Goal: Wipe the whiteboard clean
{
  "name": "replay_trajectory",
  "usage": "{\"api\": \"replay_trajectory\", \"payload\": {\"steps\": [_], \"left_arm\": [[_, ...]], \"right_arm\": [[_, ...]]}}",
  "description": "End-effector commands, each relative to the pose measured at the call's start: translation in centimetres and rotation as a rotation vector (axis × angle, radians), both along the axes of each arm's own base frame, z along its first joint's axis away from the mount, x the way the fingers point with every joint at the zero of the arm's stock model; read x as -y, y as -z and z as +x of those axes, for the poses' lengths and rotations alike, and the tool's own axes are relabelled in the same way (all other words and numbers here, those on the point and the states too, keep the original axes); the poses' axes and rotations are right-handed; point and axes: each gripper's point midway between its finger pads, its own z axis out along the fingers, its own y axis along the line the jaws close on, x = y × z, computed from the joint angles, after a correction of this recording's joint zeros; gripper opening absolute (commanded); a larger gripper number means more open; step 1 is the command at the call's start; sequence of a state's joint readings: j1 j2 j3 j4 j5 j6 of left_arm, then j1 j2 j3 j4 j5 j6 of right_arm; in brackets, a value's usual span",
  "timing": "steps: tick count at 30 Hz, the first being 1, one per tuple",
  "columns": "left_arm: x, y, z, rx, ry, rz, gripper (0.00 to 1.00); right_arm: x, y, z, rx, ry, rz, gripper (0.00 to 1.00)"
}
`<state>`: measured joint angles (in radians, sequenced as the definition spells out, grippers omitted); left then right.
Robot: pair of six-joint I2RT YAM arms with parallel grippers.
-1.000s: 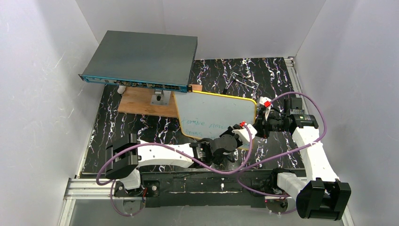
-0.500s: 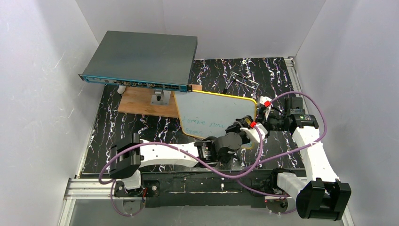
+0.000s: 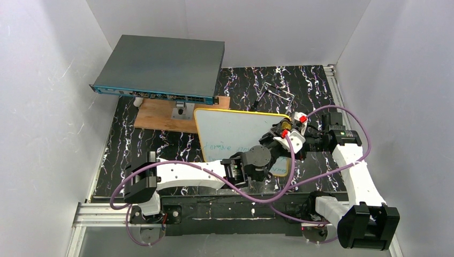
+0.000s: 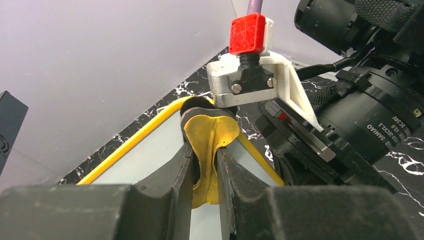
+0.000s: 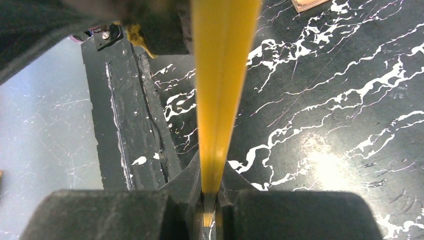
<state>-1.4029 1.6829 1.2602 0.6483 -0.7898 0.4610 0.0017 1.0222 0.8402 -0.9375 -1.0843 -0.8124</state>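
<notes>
1. Yellow wiping cloth [image 4: 209,131] is nearest to us, pinched between the narrow left fingers [image 4: 175,175], which leave only a slim gap around its fold.
2. A second ago we had that cloth low over the near right part of the whiteboard [image 3: 230,128], above the writing. It has since moved up to the board's far right corner.
3. Just beside that corner, the right fingers [image 5: 180,185] are closed hard on the board's yellow frame [image 5: 220,75] at its right edge. That grip has not moved, and it appears to hold the edge off the black marbled bench [image 3: 321,91], though we cannot tell how high.
4. The whiteboard itself has swung during the stroke, and its left edge now sits further left than before.
5. Green handwriting [image 3: 225,147] still runs along the board's near part, partly hidden by our left arm. We judge that this pass has left writing on the right side too, so the task is unfinished and the cloth must return over those words.
6. Beyond the board's far edge, the wooden board [image 3: 160,115] and the dark-grey box [image 3: 160,67] lie as they did.
</notes>
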Motion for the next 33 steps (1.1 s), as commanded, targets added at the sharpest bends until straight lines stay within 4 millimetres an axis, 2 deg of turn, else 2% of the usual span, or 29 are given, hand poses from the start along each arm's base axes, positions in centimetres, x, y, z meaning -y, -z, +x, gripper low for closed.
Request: {"api": "replay_trajectory", "payload": {"steps": [1,7,11,18,22,28,33], "left_arm": [[-1.1,2.0,0.4,-0.064,0.006,0.023,0.0],[0.6,6.0,-2.3,-0.211,0.18,0.047,0.0],[1.3,7.6,-3.7,-0.281,0.257,0.05,0.0],[2.4,7.0,-5.1,-0.401,0.311,-0.158,0.0],[2.1,5.6,-4.0,-0.404,0.244,-0.28,0.0],[0.3,2.8,-1.6,-0.36,0.108,-0.433,0.0],[0.3,4.2,-1.2,-0.391,0.063,-0.444,0.0]], "right_arm": [[0.0,1.2,-2.1,-0.045,-0.047,-0.055,0.01],[0.0,1.2,-2.1,-0.045,-0.047,-0.055,0.01],[0.0,1.1,-2.1,-0.045,-0.047,-0.054,0.01],[0.0,1.1,-2.1,-0.045,-0.047,-0.053,0.01],[0.0,1.1,-2.2,-0.043,-0.048,-0.052,0.01],[0.0,1.0,-2.2,-0.041,-0.048,-0.052,0.01],[0.0,1.0,-2.2,-0.038,-0.048,-0.052,0.01]]}}
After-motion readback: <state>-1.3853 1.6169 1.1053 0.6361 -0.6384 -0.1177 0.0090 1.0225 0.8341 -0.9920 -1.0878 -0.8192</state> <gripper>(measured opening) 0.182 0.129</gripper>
